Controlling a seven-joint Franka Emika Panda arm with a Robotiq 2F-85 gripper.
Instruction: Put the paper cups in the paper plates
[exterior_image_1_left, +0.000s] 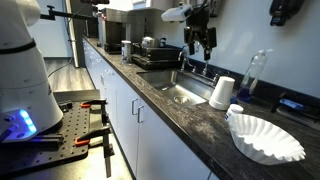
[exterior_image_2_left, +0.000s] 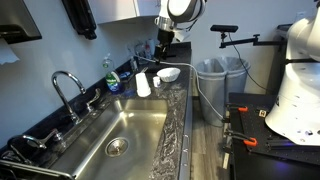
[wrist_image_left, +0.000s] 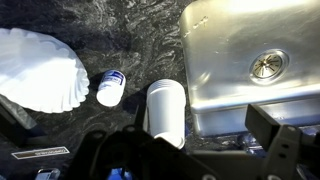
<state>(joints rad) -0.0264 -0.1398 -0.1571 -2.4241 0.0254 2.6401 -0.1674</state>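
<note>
Paper cup (exterior_image_1_left: 222, 92) stands on worktop (exterior_image_1_left: 185, 125) btw sink (exterior_image_1_left: 175, 93) & paper plate (exterior_image_1_left: 265, 137); we see fingers (wrist_image_left: 272, 135) spread wide, well above it, gripping nothing.

The robot's big white base (exterior_image_1_left: 20, 60) stands at the near left in an exterior view. Only the last white link of the arm (exterior_image_1_left: 176, 12) shows, high and near the middle. In both exterior views the wrist points down, so the dark gripper (exterior_image_1_left: 202, 45) hangs upright in the air. Its two fingers (wrist_image_left: 272, 132) stand well apart and grasp nothing. In the wrist view they enter from the bottom edge, dark and blurred.
</note>
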